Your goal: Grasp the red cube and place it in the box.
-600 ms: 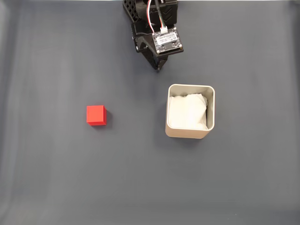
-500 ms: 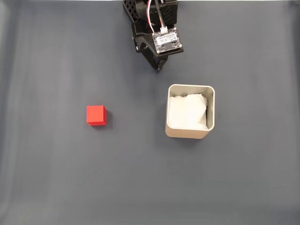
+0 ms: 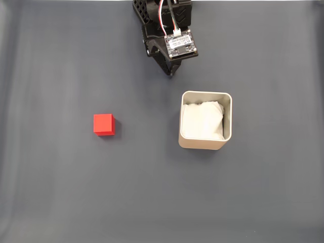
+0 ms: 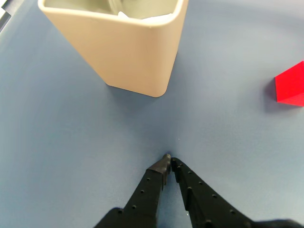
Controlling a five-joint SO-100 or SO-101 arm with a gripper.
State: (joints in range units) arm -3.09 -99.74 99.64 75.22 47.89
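Note:
The red cube [image 3: 104, 124] sits alone on the grey mat, left of centre in the fixed view, and at the right edge in the wrist view [image 4: 291, 85]. The beige box [image 3: 228, 132] with white lining stands upright to the right of centre; its wall [image 4: 128, 54] fills the upper left of the wrist view. My gripper [image 3: 170, 73] hangs at the top of the fixed view, above the box and well away from the cube. In the wrist view the gripper [image 4: 168, 159] is shut, fingertips touching, with nothing held.
The arm's black body and a small circuit board [image 3: 179, 44] reach in from the top edge. Bare grey mat [image 3: 76, 192] lies all around the cube and box.

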